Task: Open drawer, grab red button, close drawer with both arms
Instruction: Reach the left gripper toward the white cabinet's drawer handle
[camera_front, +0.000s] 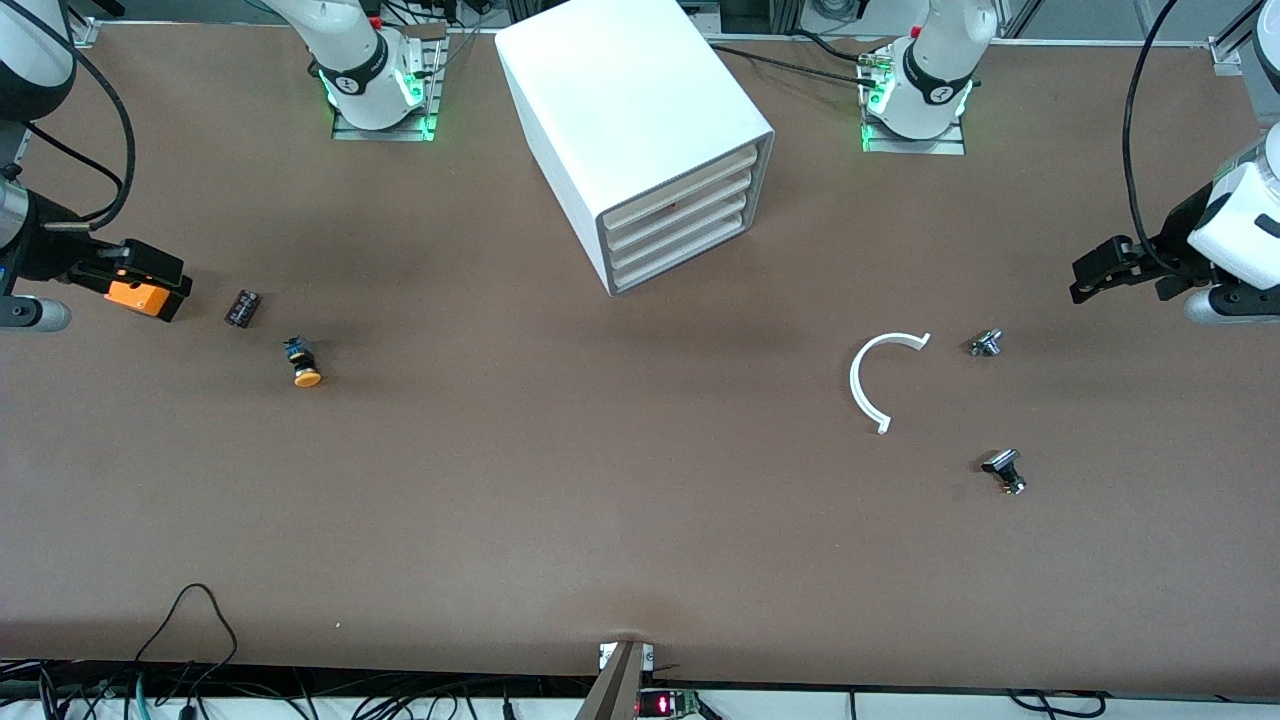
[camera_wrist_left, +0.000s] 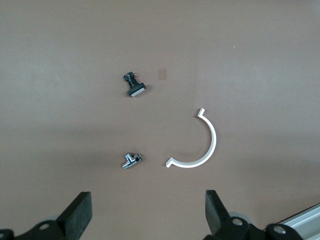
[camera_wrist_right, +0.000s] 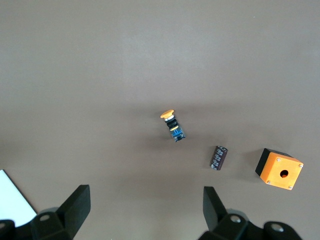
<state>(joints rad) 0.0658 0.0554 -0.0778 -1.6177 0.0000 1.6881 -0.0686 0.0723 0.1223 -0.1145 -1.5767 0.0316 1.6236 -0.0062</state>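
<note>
The white cabinet (camera_front: 620, 100) stands at the middle of the table between the arms' bases, and all four cream-fronted drawers (camera_front: 685, 215) are shut. The red button is out of view. A tiny red spot (camera_front: 672, 208) shows at a slit between the upper drawer fronts, and I cannot tell what it is. My right gripper (camera_front: 165, 275) (camera_wrist_right: 145, 205) is open and empty, up in the air at the right arm's end of the table. My left gripper (camera_front: 1085, 275) (camera_wrist_left: 147, 210) is open and empty, up in the air at the left arm's end.
An orange box (camera_front: 138, 297) (camera_wrist_right: 280, 169), a black cylinder (camera_front: 243, 307) (camera_wrist_right: 218, 157) and an orange-capped button (camera_front: 305, 365) (camera_wrist_right: 172, 125) lie under the right gripper. A white half ring (camera_front: 880, 380) (camera_wrist_left: 200, 150), a small metal part (camera_front: 986, 343) (camera_wrist_left: 131, 160) and a black-headed part (camera_front: 1005, 470) (camera_wrist_left: 135, 86) lie near the left gripper.
</note>
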